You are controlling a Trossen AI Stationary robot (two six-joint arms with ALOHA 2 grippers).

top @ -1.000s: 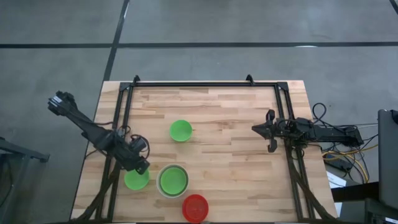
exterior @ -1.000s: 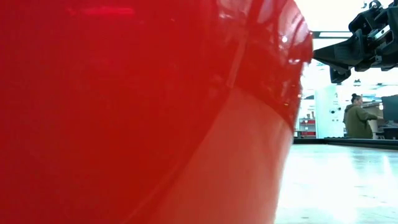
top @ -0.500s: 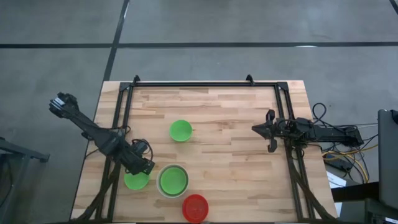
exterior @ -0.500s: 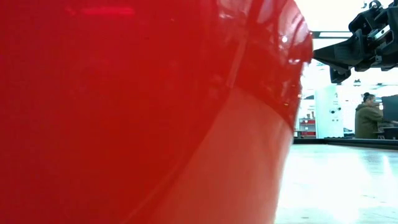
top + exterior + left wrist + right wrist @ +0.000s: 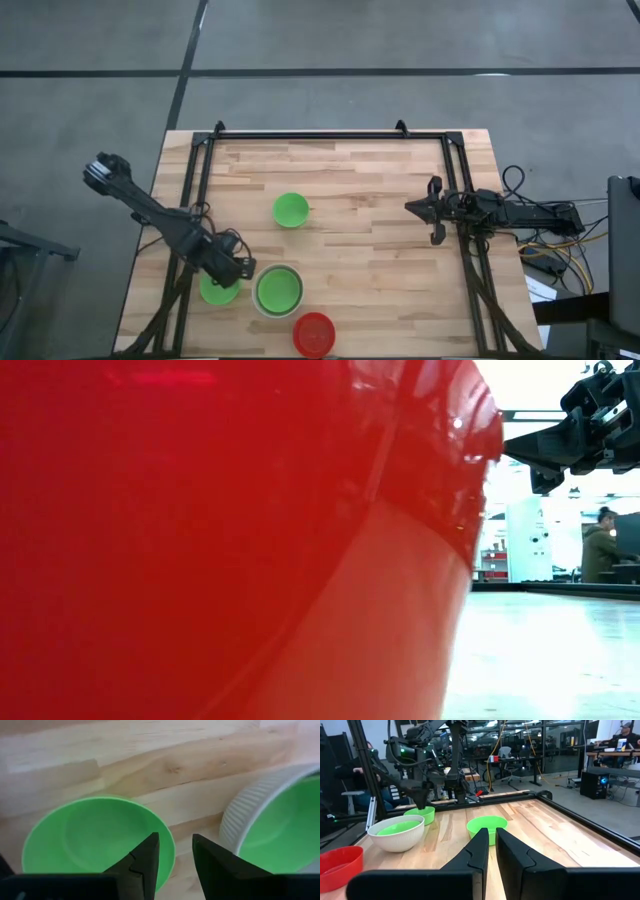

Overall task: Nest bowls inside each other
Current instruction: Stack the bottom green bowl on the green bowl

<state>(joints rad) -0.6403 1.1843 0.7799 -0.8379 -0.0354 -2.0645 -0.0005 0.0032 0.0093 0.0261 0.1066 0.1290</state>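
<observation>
A green bowl [image 5: 214, 292] [image 5: 90, 840] rests on its base near the table's left front. My left gripper [image 5: 240, 272] [image 5: 175, 852] hangs open just above that bowl's rim on the side toward the white bowl, pointing steeply down. One finger is over the bowl's inside and the other is outside the rim. To its right stands a ribbed white bowl [image 5: 278, 313] [image 5: 245, 815] with a second green bowl [image 5: 278, 289] nested in it. A third green bowl [image 5: 290, 210] sits mid-table and a red bowl [image 5: 314, 333] at the front edge. My right gripper [image 5: 410, 208] [image 5: 492, 837] waits shut at the right.
A black frame [image 5: 330, 135] runs along the table's far, left and right sides. The red bowl [image 5: 200, 540] fills most of the low view. Bare wood [image 5: 370, 270] lies in the middle and toward the right. A person [image 5: 600, 545] stands far off in the room.
My left gripper has gone down and toward the table's front right, from beside the green bowl to over its rim next to the white bowl. It has rolled about its own axis on the way. Its fingers have kept the same gap. The bowls have stayed put.
</observation>
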